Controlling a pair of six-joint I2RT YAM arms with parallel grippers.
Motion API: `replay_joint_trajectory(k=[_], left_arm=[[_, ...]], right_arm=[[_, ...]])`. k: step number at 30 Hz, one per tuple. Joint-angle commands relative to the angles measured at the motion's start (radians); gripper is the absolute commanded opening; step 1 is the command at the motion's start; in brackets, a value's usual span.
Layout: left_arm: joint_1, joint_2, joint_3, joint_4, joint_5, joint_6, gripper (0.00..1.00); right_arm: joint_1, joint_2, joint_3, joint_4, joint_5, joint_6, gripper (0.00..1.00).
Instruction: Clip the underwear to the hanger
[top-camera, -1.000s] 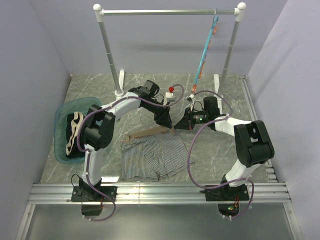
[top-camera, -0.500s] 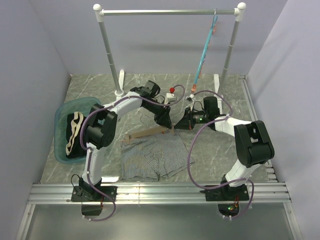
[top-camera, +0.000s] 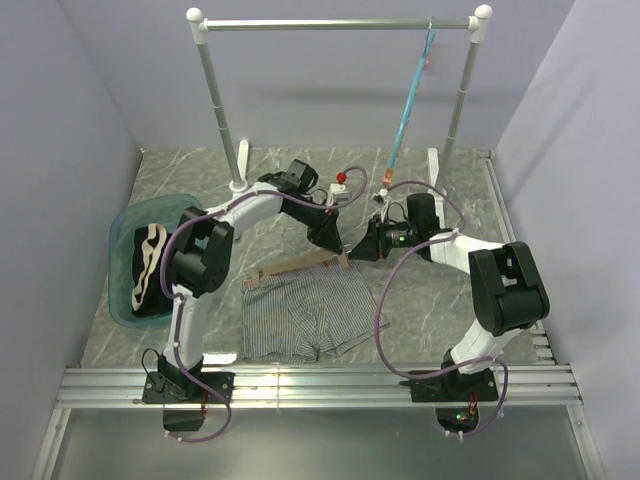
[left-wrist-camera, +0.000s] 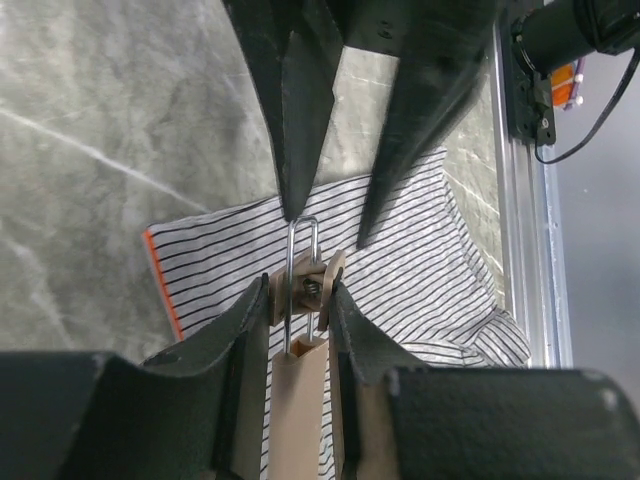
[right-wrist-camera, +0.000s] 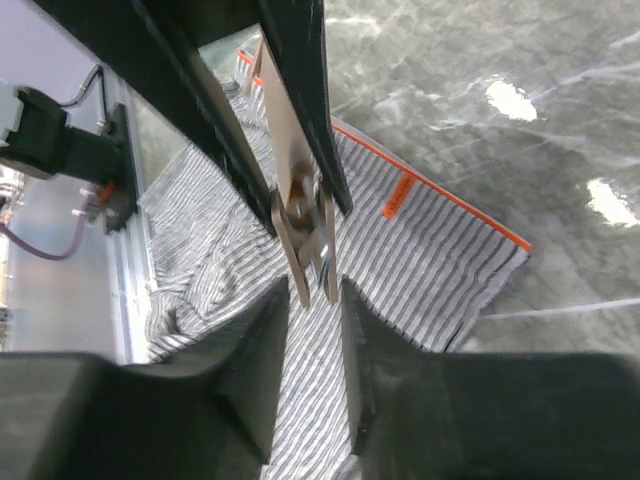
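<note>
meeting at the right-end clip (left-wrist-camera: 306, 288) of the hanger (top-camera: 290, 268), bar running leftward over the underwear (top-camera: 300, 318) flat below: left gripper (left-wrist-camera: 298, 296) seemingly clenched on that clip, right gripper (right-wrist-camera: 312, 296) released astride it.

**Grey marble-pattern table (top-camera: 440, 300): surface load, seen from above**

Lower centre: underwear (top-camera: 300, 315) spread flat, waistband toward the rear, legs toward the near edge. Along the waistband, slanting up to the right: hanger (top-camera: 290, 268), left end at the waistband's left corner; contact of the right end with the surface not determinable. Left edge: teal basin (top-camera: 125, 225) standing on the surface, near the underwear but apart from it. Rear: two white feet of the rack (top-camera: 222, 110), one left of centre, one right of centre. Between the feet: small white unit (top-camera: 343, 190) with red knob, on the left arm's wrist, not on the surface. Bottom of frame: aluminium rails (top-camera: 320, 385) along the near edge.
</note>
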Motion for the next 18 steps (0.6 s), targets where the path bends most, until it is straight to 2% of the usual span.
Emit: replay_joint_trajectory(k=[1,2,4,7,11,15,18], left_arm=[[0.034,0.0,0.019,0.04,0.051,-0.018,0.0],[0.047,0.0,0.02,0.044,0.045,-0.026,0.0],[0.058,-0.009,0.019,0.078,0.034,-0.049,0.0],[0.068,-0.02,0.007,0.116,0.025,-0.07,0.0],[0.071,-0.012,0.002,0.126,0.013,-0.078,0.0],[0.07,-0.011,-0.009,0.152,0.011,-0.095,0.0],[0.07,-0.008,0.0,0.149,0.008,-0.095,0.0]], right_arm=[[-0.002,-0.052,0.005,-0.027,0.041,-0.006,0.46],[-0.01,-0.056,-0.007,-0.018,0.048,0.005,0.54],[-0.034,-0.065,-0.034,0.002,0.044,0.055,0.55],[-0.045,-0.082,-0.076,0.033,0.074,0.141,0.55],[-0.027,-0.084,-0.104,0.072,0.233,0.288,0.51],[0.007,-0.052,-0.09,0.076,0.401,0.345,0.53],[0.027,0.005,-0.038,0.049,0.464,0.382,0.55]])
